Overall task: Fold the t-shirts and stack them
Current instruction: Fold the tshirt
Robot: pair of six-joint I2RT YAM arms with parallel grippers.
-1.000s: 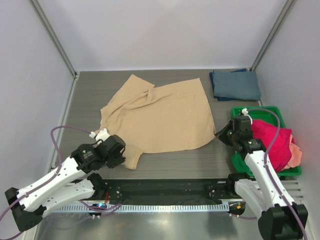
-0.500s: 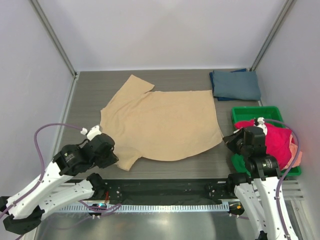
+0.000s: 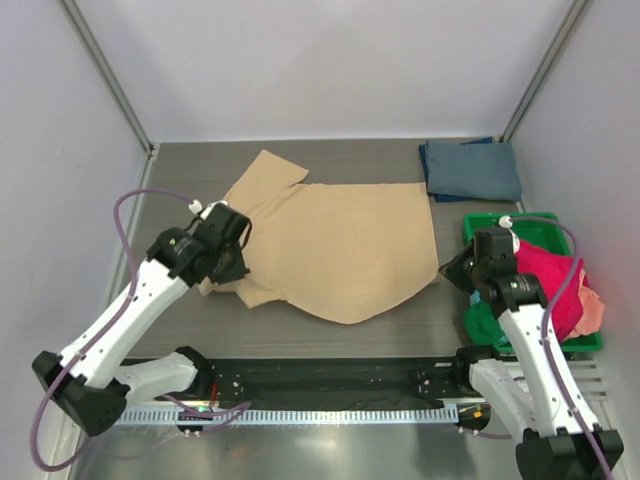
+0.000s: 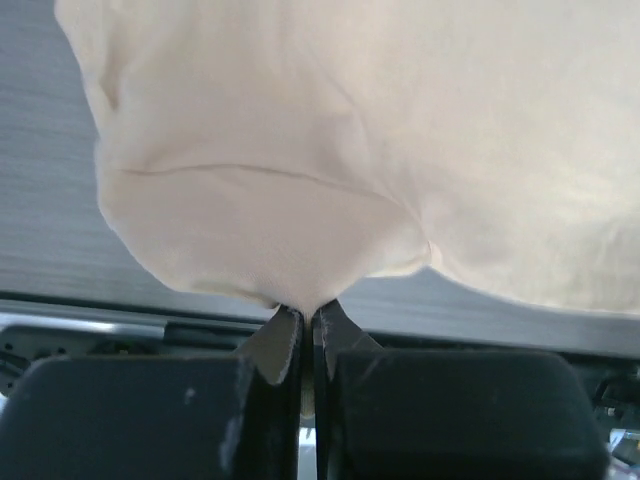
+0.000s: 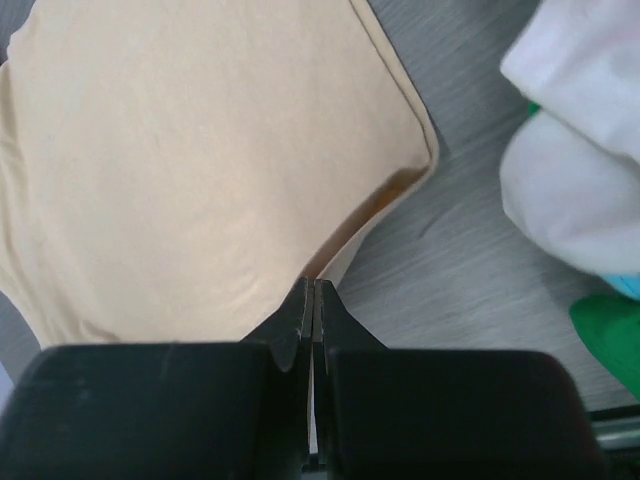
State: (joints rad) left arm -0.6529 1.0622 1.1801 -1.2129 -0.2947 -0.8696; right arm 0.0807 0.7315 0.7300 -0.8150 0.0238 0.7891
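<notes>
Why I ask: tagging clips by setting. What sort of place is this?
Likely a robot lab cell: bare white walls enclose a grey table, two arms are bolted at its near edge, shirts fill a green bin.

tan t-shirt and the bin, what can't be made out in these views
- Top external: the left gripper hides the near-left corner of the tan t-shirt.
- Top external: the right arm covers part of the green bin; the shirts inside cannot be counted.
- Right wrist: the pale cloth is washed out and cut off by the right edge.
</notes>
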